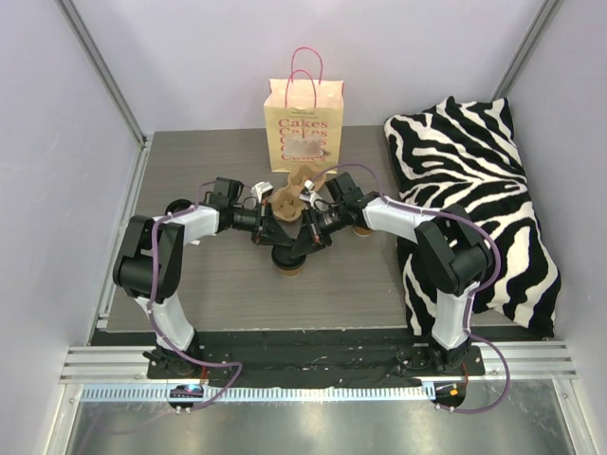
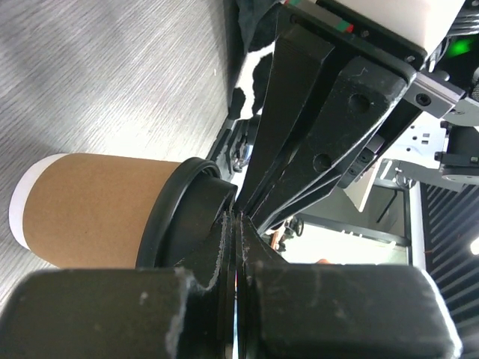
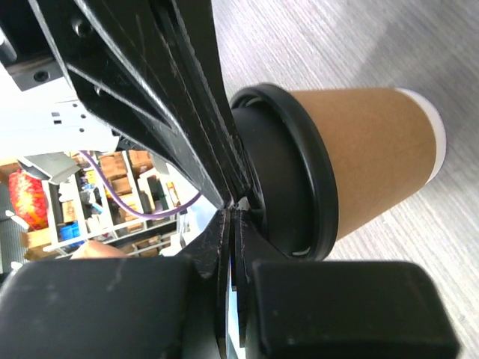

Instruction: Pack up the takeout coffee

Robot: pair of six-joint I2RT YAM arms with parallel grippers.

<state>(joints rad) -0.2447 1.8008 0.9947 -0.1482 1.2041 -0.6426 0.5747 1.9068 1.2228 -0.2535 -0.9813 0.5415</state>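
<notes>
Left tool (image 2: 238,224) and right tool (image 3: 230,217): both pinched shut, meeting tip to tip. Cannot tell if a thin edge sits between the jaws. Coffee cup (image 2: 97,209) is just beside the tips, on the tabletop (image 2: 112,67), short of the Cakes bag (image 1: 303,123). Paper wall is probably soft and the lid could pop, so grip mid-sleeve, gently. Only the top view shows the bag and the brown carrier (image 1: 289,194). The wrist views show the lid rim.
</notes>
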